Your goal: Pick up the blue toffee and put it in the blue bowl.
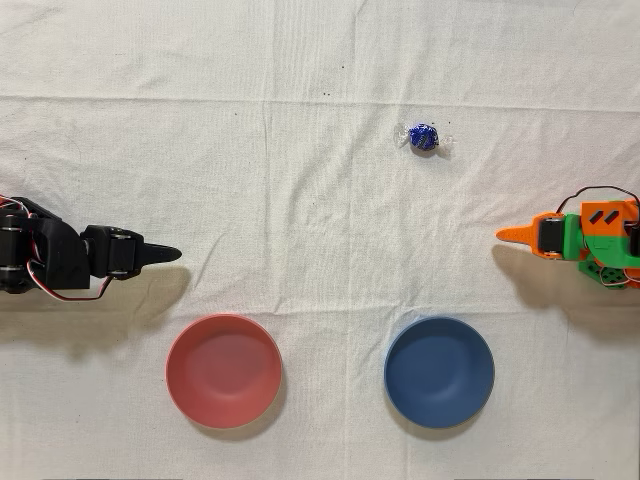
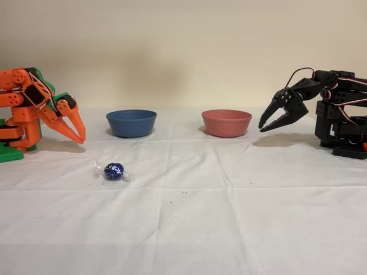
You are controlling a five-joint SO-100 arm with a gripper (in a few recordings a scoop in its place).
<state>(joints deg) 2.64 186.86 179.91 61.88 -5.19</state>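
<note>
Jaws on the orange arm's gripper [image 2: 79, 133] are sitting together, holding nothing, tucked back near its base as if it is resting before the job. Going left to right in the fixed view, the small round candy in its shiny dark blue wrapper [image 2: 113, 171] is lying alone on the cloth, well apart from the round, plain dark blue bowl [image 2: 131, 122]. Next is sitting a pinkish-red bowl [image 2: 226, 122], then the idle black arm [image 2: 321, 112]. A wrinkly white cloth [image 2: 241, 212] is covering the table, and a plain pale wall [image 2: 183, 51] is standing behind.

One blue toffee [image 1: 422, 137], two bowls: blue bowl [image 1: 439, 371], pink bowl [image 1: 223, 369].
</note>
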